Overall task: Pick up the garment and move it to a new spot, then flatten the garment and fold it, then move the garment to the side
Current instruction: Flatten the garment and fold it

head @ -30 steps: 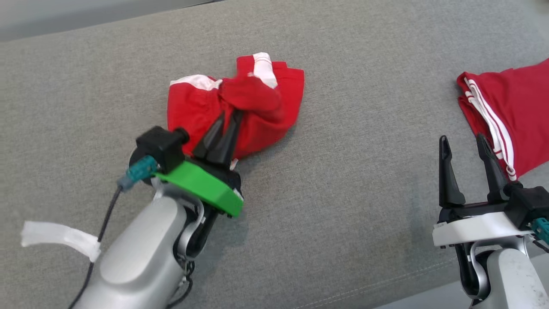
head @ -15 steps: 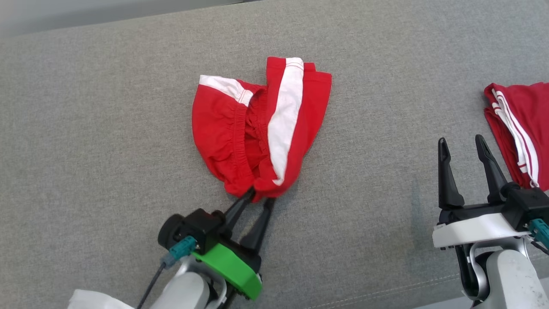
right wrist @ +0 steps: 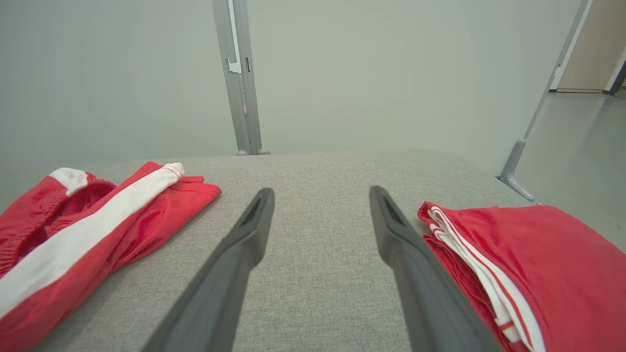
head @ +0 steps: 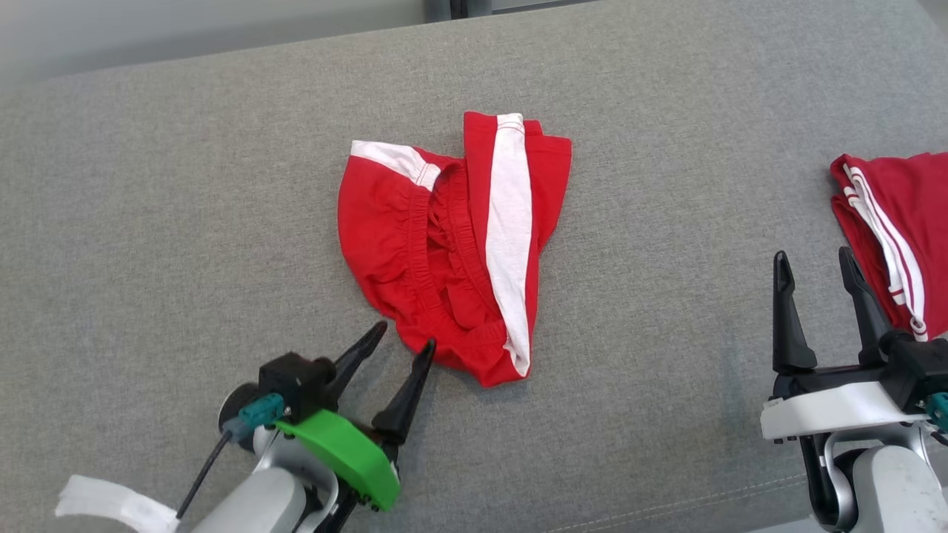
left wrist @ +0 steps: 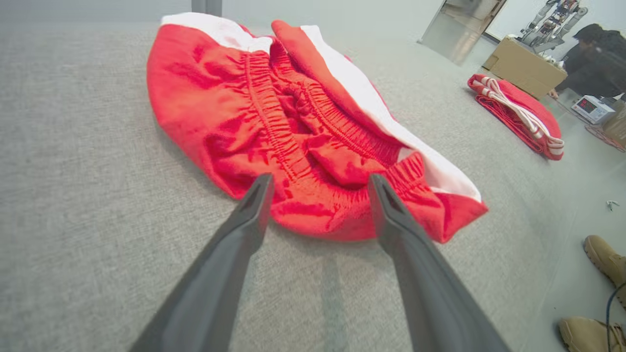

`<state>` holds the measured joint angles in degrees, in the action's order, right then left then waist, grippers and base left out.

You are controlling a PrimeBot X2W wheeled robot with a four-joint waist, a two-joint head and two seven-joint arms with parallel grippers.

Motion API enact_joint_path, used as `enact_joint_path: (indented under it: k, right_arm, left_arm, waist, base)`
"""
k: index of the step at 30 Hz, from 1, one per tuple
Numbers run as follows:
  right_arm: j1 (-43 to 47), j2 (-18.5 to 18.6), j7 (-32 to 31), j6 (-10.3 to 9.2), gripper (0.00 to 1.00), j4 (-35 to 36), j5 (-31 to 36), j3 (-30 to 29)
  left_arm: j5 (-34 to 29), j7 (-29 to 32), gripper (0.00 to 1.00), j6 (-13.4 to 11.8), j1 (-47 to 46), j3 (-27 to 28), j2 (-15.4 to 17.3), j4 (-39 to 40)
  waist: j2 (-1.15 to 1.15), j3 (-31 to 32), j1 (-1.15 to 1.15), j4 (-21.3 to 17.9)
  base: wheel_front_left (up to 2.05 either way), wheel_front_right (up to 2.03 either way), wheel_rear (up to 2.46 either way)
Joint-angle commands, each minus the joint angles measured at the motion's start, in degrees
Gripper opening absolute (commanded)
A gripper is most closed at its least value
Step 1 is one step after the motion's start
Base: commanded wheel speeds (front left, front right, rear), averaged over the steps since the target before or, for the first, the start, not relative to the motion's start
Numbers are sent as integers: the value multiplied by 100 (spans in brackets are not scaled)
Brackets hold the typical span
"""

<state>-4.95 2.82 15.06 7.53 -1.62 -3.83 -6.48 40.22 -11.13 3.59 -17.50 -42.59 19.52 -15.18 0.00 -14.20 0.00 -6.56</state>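
At lower left, my left gripper [head: 406,333] sits spread wide, tips at the near edge of the red shorts [head: 385,229] crumpled on the grey cushion [head: 185,222], while I see my right gripper [head: 812,254], also open, beside folded red clothes [head: 907,200].

You've got a red garment [head: 381,229] with one broad white stripe plus a white band on one edge. Folded clothes [head: 900,192]: red, thin white stripes. Surface [head: 185,185]: plain grey weave. Left gripper [head: 406,334]: dark, green bracket [head: 341,455]. Right gripper [head: 812,254]: dark, white bracket [head: 829,411]. Teal plugs [head: 259,409] on both.
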Motion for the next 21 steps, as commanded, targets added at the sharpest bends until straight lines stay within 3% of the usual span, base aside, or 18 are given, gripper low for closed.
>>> enact_joint_path:
  k: [1,7,15,21]
  right_arm:
    - [34,13,15,-8,100,18,13,-4]
    - [-58,13,15,-8,100,-25,24,102]
    - [-144,14,15,-8,100,-85,-73,251]
    - [-112,13,15,-8,100,-104,-123,201]
  left_arm:
    - [29,68,100,-70,-122,23,20,101]
    - [-112,507,100,-245,-615,-122,-228,323]
    - [-586,1102,100,-61,-1277,-761,-550,-622]
    - [-673,1353,100,15,-1340,-987,-438,-1049]
  waist:
    - [0,-4,0,19]
    - [0,-28,0,65]
    - [0,-103,0,-47]
    - [0,-111,0,-175]
  base:
    - [0,0,0]
    - [0,0,0]
    - [0,0,0]
    - [0,0,0]
